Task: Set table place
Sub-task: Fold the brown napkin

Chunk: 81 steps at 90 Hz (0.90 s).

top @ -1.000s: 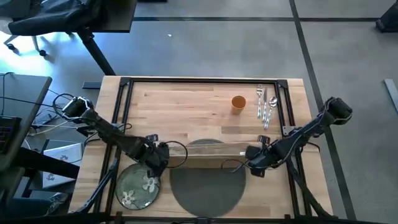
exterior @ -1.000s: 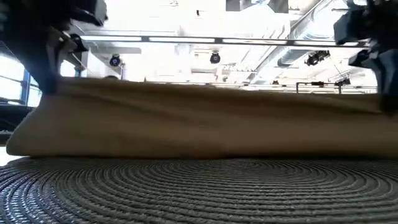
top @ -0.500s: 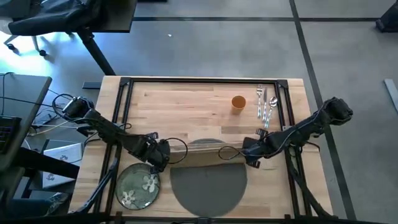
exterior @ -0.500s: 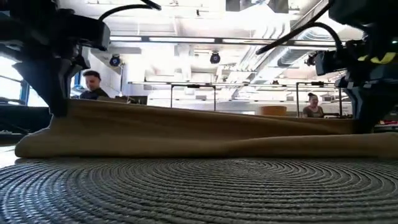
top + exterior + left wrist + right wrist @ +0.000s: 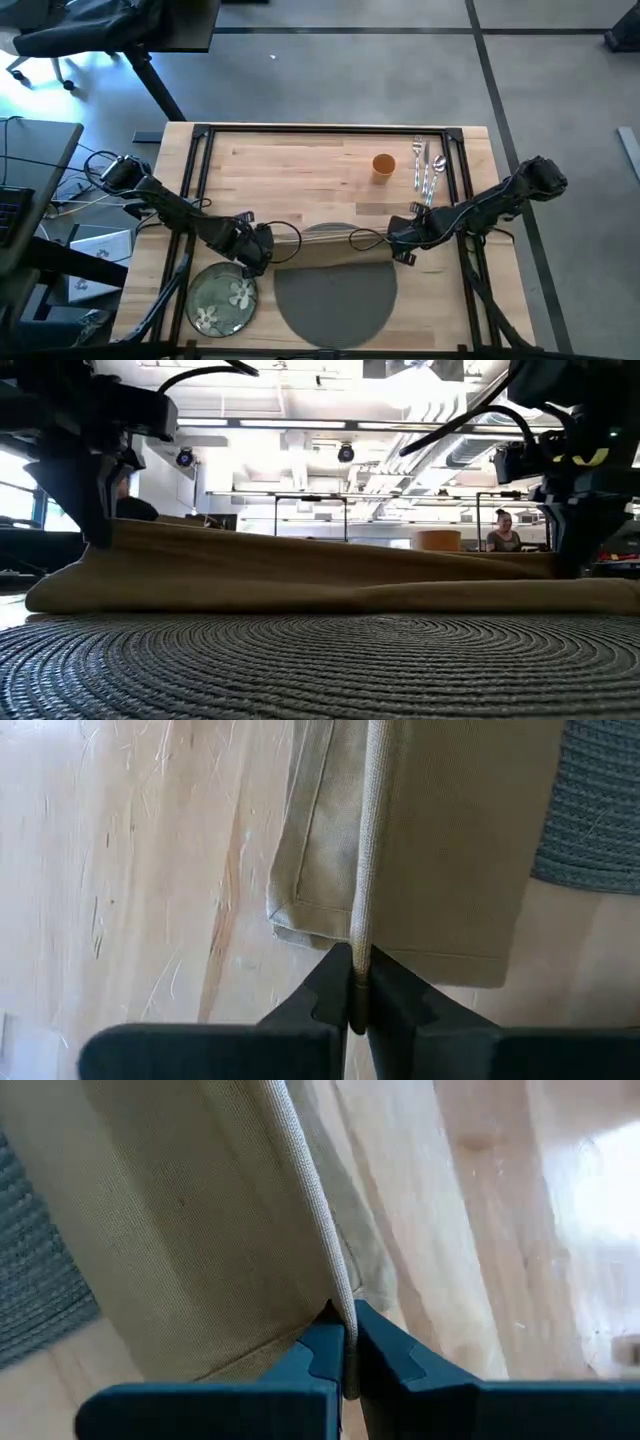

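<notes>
The tan napkin (image 5: 330, 245) lies lengthwise across the far part of the round dark-grey placemat (image 5: 335, 298), partly on the wooden table (image 5: 300, 160). My left gripper (image 5: 262, 246) is shut on its left end and my right gripper (image 5: 396, 240) on its right end. In the low view the napkin (image 5: 300, 575) has a raised upper edge that runs between my left gripper (image 5: 97, 525) and my right gripper (image 5: 572, 555). The green flowered plate (image 5: 222, 298) rests on the table left of the placemat. The orange cup (image 5: 383, 165) and the silver cutlery (image 5: 428, 170) sit at the far right. My left gripper pinches the napkin's raised edge at its left end (image 5: 362, 945) between its two fingers, coming from above. One layer or several, I cannot tell. The edge runs straight away from the fingers, while the cloth below lies on the table and placemat. My right gripper pinches the same raised edge at the napkin's right end (image 5: 335, 1295) between its two fingers, from above. The held edge stands up off the cloth. The lower part of the napkin rests on the table and on the placemat (image 5: 40, 1290).
A thin black frame (image 5: 200, 150) runs around the tabletop. A grey desk with cables (image 5: 40, 190) stands left of the table and an office chair (image 5: 70, 30) at the far left. Bare wood lies between the napkin and the table's far edge.
My right gripper has moved toward the table's left and far edges, and my left gripper a little toward the far edge, both still shut on the napkin. The napkin's raised edge has come down lower, and its lower part has stayed on the placemat.
</notes>
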Tool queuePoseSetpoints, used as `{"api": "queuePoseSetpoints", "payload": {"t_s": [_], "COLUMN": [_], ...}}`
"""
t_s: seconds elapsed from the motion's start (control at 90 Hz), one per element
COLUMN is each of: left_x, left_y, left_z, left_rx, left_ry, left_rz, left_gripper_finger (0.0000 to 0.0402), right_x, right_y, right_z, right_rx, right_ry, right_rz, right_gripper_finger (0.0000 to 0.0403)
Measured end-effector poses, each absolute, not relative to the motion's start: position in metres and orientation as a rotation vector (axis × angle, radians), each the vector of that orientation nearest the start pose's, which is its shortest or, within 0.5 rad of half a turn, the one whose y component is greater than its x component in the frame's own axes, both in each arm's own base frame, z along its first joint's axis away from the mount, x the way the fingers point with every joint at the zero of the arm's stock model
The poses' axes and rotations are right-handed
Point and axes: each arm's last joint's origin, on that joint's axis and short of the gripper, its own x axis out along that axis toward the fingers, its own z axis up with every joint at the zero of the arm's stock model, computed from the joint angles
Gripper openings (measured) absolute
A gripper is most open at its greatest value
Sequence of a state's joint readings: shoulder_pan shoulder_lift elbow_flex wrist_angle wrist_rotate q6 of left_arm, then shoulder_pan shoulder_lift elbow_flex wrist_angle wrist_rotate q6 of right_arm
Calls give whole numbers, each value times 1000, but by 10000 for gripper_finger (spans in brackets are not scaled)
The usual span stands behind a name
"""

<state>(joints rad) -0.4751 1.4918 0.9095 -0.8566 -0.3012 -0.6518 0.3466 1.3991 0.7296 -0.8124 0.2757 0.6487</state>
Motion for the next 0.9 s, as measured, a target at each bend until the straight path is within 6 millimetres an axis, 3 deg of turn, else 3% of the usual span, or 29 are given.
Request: {"api": "queuePoseSetpoints", "payload": {"t_s": [0.122, 0.289, 0.511, 0.711, 0.789, 0.9], "left_x": [226, 227, 225, 228, 232, 242], "left_y": [-106, -103, -97, -97, -99, -97], "left_z": [188, 189, 208, 230, 222, 201], "left_rx": [-5, 3, 91, 58, 16, -54], "left_ry": [1284, 1295, 1316, 1157, 1128, 1054], "left_rz": [294, 299, 356, 330, 232, 105], "left_gripper_finger": [41, 98, 146, 149, 147, 145], "right_x": [203, 202, 206, 213, 219, 228], "right_y": [65, 60, 50, 49, 53, 58], "right_z": [163, 163, 172, 188, 188, 171], "right_rx": [95, 120, 101, 142, 175, 193], "right_ry": [1341, 1362, 1383, 1336, 1232, 1081], "right_rz": [-398, -425, -476, -365, -304, -189], "right_gripper_finger": [29, 105, 190, 216, 217, 216]}}
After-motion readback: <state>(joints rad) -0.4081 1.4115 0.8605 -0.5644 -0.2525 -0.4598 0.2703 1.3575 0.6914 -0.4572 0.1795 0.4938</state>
